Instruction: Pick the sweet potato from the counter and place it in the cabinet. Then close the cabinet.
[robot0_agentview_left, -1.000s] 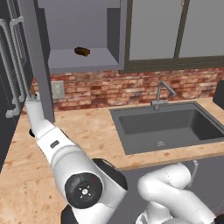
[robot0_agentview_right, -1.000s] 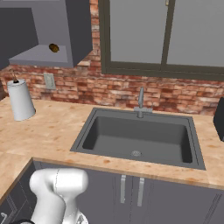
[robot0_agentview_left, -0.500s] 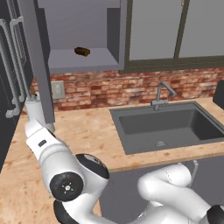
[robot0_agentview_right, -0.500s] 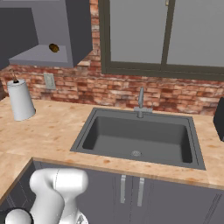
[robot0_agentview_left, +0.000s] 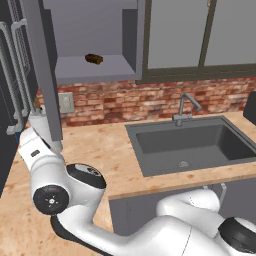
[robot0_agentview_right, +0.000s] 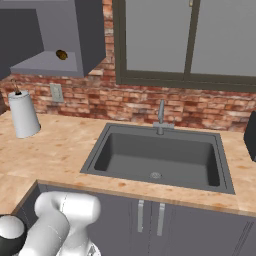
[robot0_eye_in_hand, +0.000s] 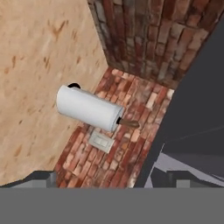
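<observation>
While the sweet potato (robot0_agentview_left: 93, 59) lies on the grey shelf inside the open cabinet (robot0_agentview_left: 95, 69), near the back, the cabinet door (robot0_agentview_left: 44, 75) stands swung out toward the camera at the left of the left base view. Below it, the tan counter (robot0_agentview_right: 60, 150) holds a white paper towel roll (robot0_agentview_right: 23, 114) standing against the brick wall (robot0_agentview_right: 135, 105), just beside a wall outlet (robot0_agentview_right: 56, 92), with a dark sink (robot0_agentview_right: 160, 157) and its faucet (robot0_agentview_right: 161, 116) to the right. Seen from the hand, the gripper (robot0_eye_in_hand: 109, 178) has its 2 tips spread wide with nothing between them, aimed at the roll and the brick wall.
</observation>
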